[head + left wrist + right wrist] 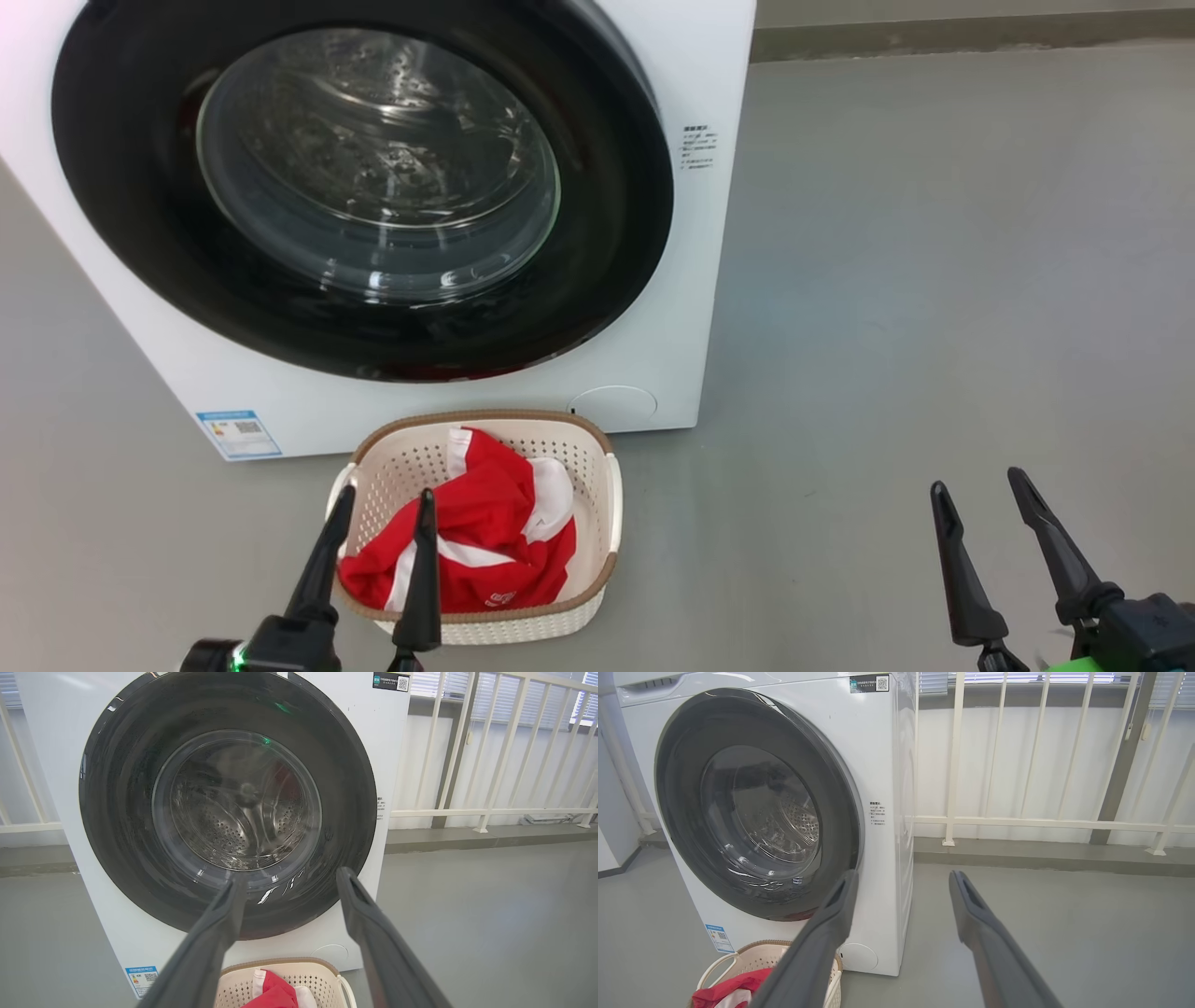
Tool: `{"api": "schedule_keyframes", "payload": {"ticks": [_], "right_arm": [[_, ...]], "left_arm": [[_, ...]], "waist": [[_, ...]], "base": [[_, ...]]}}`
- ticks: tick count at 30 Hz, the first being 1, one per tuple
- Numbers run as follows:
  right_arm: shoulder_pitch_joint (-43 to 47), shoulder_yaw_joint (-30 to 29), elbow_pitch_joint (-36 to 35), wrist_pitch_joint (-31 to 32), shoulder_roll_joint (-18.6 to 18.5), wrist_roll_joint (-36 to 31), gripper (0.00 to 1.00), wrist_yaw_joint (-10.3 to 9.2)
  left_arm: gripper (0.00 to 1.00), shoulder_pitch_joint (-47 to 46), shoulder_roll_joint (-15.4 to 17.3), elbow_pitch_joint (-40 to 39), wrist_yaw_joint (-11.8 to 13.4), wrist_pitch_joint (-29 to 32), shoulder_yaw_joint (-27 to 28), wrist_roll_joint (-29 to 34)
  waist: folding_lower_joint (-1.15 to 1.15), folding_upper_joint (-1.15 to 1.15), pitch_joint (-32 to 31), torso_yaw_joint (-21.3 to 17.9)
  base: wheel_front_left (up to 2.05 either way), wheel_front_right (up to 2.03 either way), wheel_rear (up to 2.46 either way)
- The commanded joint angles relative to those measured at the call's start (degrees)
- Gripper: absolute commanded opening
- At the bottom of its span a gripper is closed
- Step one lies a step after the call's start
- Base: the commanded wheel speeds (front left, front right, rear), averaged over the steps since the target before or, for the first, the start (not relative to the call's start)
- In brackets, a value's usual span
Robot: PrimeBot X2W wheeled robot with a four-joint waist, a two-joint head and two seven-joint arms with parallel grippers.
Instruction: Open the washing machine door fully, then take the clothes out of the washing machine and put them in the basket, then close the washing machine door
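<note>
Hangs back from the shut door (121, 187), left claw (388, 492) and right claw (977, 479) spread and empty; looks finished, with clothes (485, 532) in basket (611, 485) before washer (709, 75).

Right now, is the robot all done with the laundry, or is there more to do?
Looks finished. Done: the clothes lie in the basket, and the washing machine door looks shut against the washing machine. In hand: nothing, the left gripper and right gripper hang open and empty. Left: nothing I can see.
</note>
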Motion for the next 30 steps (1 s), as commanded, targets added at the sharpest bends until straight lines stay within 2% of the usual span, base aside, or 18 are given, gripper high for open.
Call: {"api": "schedule_keyframes", "payload": {"ticks": [1, 29, 30], "right_arm": [[-0.73, 1.27, -1.98, 0.28, -0.31, 0.32, 1.00, -0.14], [1.60, 0.50, -2.40, -0.12, -0.30, 1.63, 1.00, -0.14], [2.90, -0.63, -0.86, -0.01, 0.22, 1.50, 0.00, 0.00]], "left_arm": [[1.00, -1.30, 0.51, -1.39, -0.18, -0.46, 1.99, -0.50], [1.00, -0.61, 1.42, -2.17, 0.21, -0.46, 1.77, 0.00], [0.00, 0.88, 0.89, -0.60, 0.07, 0.00, -0.05, -0.32]], "waist": [[0.00, 0.00, -0.43, -0.62], [0.00, 0.00, -1.13, -1.07], [0.00, 0.00, -1.13, -1.07]], "base": [[0.00, 0.00, 0.00], [0.00, 0.00, 0.00], [0.00, 0.00, 0.00]]}}
